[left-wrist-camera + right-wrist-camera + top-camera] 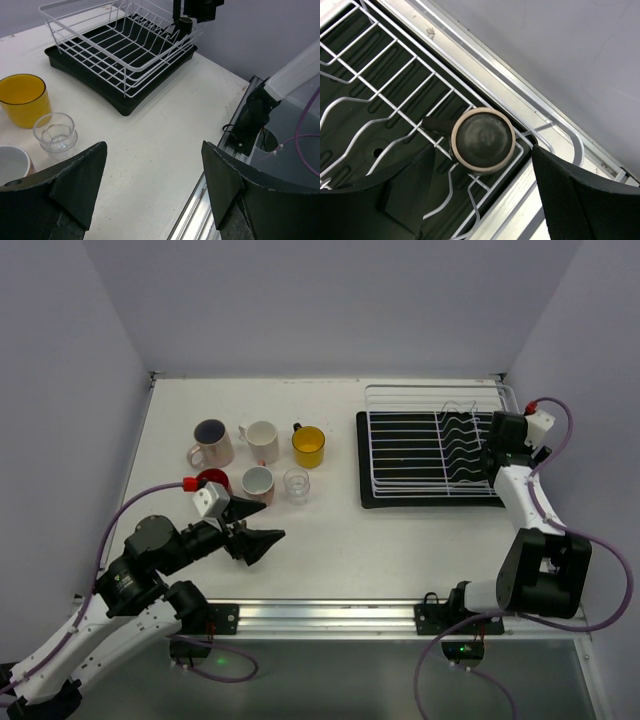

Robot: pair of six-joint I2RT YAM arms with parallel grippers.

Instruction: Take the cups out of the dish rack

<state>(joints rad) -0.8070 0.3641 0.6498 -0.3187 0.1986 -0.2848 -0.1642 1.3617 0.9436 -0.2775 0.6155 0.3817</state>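
Dark cup (483,140) in rack (405,440) corner; six cups (262,443) outside.

The white-and-black left arm (150,545) and right arm (522,490) have looping purple cables (125,510) and matte black tool fingers (75,180).

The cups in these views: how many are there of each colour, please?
Red cup: 1
Yellow cup: 1
White cup: 1
Cream cup: 1
Pinkish cup: 1
Clear glass: 1
Dark brown cup, in the dish rack: 1
Total: 7
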